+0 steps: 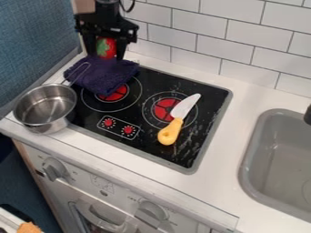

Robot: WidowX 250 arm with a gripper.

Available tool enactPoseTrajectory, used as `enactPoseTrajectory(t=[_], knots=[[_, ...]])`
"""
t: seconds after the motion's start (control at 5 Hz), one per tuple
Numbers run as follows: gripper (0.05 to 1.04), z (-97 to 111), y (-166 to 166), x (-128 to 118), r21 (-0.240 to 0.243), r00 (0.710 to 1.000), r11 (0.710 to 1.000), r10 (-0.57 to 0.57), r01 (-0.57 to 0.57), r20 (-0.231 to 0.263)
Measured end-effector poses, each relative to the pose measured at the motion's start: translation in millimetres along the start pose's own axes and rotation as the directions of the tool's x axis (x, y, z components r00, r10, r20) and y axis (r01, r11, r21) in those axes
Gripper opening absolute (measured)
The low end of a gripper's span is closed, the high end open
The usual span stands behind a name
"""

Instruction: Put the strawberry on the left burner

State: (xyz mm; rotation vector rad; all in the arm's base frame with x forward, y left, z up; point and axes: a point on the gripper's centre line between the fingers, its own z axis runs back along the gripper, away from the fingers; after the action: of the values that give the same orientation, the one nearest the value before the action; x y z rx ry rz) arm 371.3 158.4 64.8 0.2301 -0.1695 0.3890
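My gripper (106, 55) pinches strawberry (107, 47) above towel (106, 75) at back-left corner of stove (146, 144), probably raised to clear it; towel overlaps left burner (113, 95), so I'd aim for bare front part.

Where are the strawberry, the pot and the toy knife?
Strawberry (106, 48): camera view, its red side.
Pot (47, 107): camera view, the inside of its bowl.
Toy knife (170, 132): camera view, its yellow handle.
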Motion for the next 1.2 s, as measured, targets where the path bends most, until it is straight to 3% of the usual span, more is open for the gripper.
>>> enactPoseTrajectory(t=[0.4,0.6,0.8,1.2], knots=[[0.8,-20.2,6.6,-1.5,-0.047,1.0,0.999,-0.027,0.027,-0.007],[0.851,-21.2,10.7,-0.6,-0.056,0.999,0.998,-0.042,0.042,0.0],[1.008,-19.3,10.5,-0.5,-0.053,0.999,0.997,-0.053,0.052,-0.008],[1.0,-9.9,16.2,3.3,-0.036,0.999,0.999,-0.038,0.038,0.001]])
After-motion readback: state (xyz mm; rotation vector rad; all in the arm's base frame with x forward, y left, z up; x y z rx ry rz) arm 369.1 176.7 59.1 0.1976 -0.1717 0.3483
